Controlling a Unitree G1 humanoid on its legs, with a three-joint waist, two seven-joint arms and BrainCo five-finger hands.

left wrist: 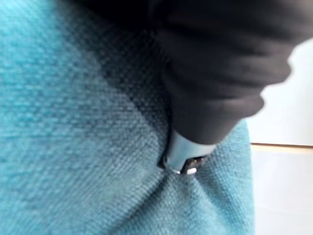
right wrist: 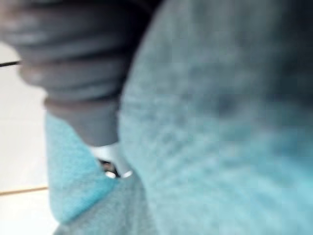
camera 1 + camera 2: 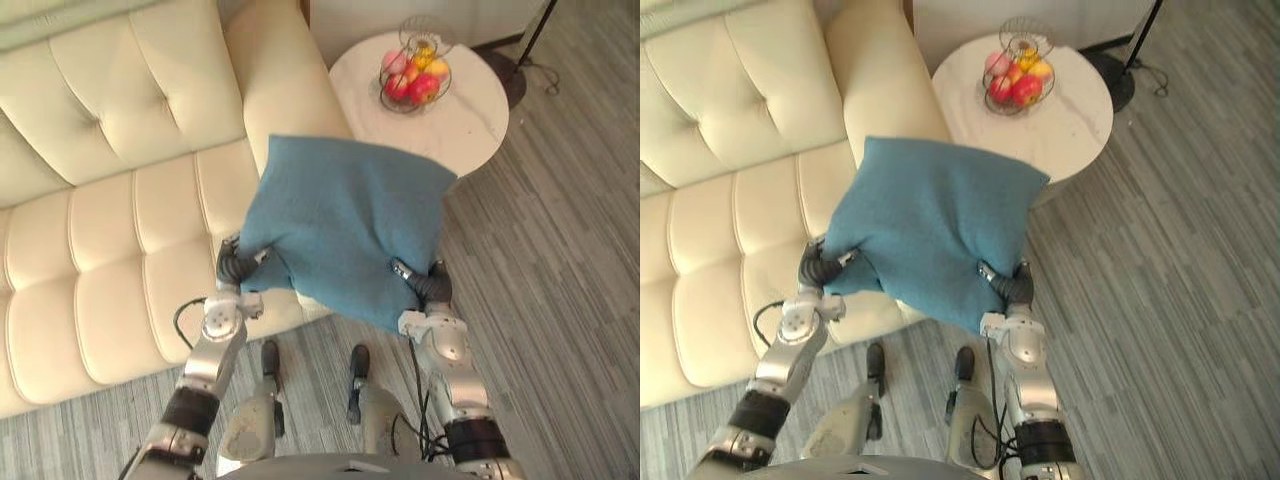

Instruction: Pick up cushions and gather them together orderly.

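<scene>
So the teal cushion [image 3: 345, 225] was up in the air in front of the robot, hanging between the sofa [image 3: 100, 200] on the left and the little round bench [image 3: 470, 120] at the far right. The left robot hand [image 3: 237, 266] was pinched onto its near left corner and the right robot hand [image 3: 430, 285] onto its near right corner. In the left wrist view you could see a finger [image 1: 182, 155] dug right into the cloth, with the fabric puckering around it. The cushion was square-ish and soft, with a coarse woven cover, and it sagged a bit between the two grips. The sofa was cream, smooth and leathery with button tufting, and the bench top looked like hard white stone with a wire fruit basket [image 3: 413, 75] on it. The floor [image 3: 560, 300] was grey and striped. My take: carry it level with both grips even so it doesn't twist or slip, stay well clear of the fruit basket, and set it flat on the sofa seat with its edges squared up so any others can line up next to it.
</scene>
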